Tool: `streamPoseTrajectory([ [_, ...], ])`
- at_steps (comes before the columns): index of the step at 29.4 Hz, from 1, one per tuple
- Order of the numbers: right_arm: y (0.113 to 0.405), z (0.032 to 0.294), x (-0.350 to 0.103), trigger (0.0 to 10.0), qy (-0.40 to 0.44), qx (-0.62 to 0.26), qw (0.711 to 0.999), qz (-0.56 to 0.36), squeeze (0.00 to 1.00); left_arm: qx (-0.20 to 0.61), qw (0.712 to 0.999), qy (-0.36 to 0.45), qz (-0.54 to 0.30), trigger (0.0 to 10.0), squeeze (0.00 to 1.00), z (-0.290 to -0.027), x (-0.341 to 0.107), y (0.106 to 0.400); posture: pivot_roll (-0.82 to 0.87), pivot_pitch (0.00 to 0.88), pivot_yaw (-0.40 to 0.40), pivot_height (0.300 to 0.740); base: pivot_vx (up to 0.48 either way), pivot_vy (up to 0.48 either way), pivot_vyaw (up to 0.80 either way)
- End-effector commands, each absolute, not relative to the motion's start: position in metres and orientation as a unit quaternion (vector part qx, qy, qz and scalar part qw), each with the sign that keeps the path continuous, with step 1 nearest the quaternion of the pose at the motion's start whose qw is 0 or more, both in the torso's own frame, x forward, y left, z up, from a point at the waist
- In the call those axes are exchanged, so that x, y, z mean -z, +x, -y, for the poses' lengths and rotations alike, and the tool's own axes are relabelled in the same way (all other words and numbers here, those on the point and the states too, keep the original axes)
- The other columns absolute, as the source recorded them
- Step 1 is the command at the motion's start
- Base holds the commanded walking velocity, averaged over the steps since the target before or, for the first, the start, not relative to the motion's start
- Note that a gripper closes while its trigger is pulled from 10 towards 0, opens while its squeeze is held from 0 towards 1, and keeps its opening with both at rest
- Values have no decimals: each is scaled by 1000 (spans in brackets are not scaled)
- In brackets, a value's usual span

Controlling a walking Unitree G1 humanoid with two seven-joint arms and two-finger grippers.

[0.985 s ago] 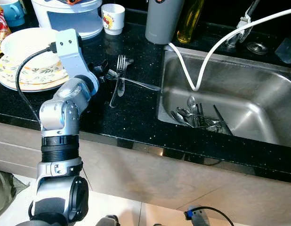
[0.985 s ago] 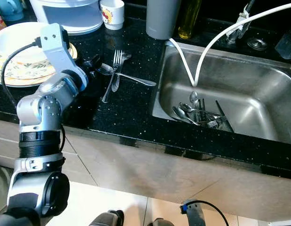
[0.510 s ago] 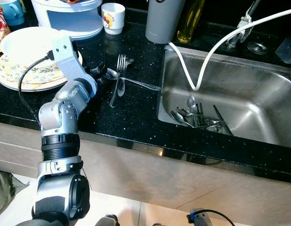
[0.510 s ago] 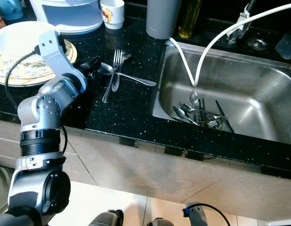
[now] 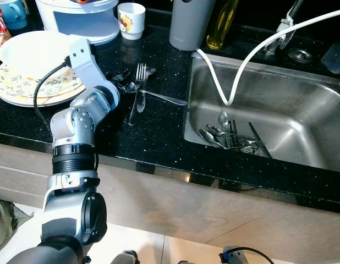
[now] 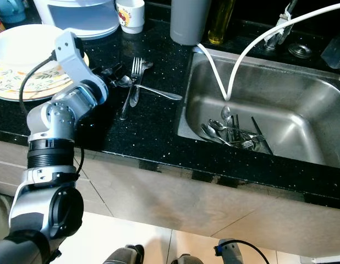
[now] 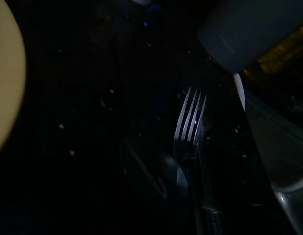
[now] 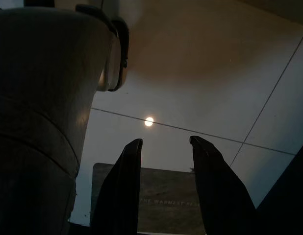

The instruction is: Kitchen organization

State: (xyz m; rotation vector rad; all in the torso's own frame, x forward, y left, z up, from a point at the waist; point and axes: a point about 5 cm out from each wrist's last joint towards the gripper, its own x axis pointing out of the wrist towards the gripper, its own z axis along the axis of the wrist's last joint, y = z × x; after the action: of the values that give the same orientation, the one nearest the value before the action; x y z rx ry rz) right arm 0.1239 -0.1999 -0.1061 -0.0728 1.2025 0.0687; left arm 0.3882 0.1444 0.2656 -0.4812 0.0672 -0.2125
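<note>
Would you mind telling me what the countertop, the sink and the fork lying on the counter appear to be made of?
Countertop: likely polished stone such as black granite; glossy black with fine pale specks.
Sink: looks like brushed stainless steel; grey satin sheen with soft reflections.
Fork: probably stainless steel, polished; bright silver, with glinting tines.

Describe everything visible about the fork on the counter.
The fork is shiny metal with four tines and a slim handle. It lies flat on the black speckled counter, left of the sink, tines pointing toward the back wall. A spoon crosses it. The left tool sits just beside its tines.
</note>
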Motion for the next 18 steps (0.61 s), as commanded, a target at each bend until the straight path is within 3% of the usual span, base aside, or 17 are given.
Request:
streamPoseTrajectory([
  [1, 112, 197, 110, 10000, -26, -37, 811, -583, 0, 121, 964, -233, -35, 0, 0, -140, -268, 389, 35, 178, -68, 740, 0, 0, 0],
  [10, 117, 195, 109, 10000, -26, -39, 814, -579, 0, 120, 967, -222, -43, 0, 0, -140, -269, 390, 43, 166, -66, 740, 0, 0, 0],
  [18, 126, 191, 107, 10000, -24, -43, 820, -570, 0, 67, 984, -162, -37, 0, 0, -160, -278, 386, 51, 161, -67, 740, 0, 0, 0],
])
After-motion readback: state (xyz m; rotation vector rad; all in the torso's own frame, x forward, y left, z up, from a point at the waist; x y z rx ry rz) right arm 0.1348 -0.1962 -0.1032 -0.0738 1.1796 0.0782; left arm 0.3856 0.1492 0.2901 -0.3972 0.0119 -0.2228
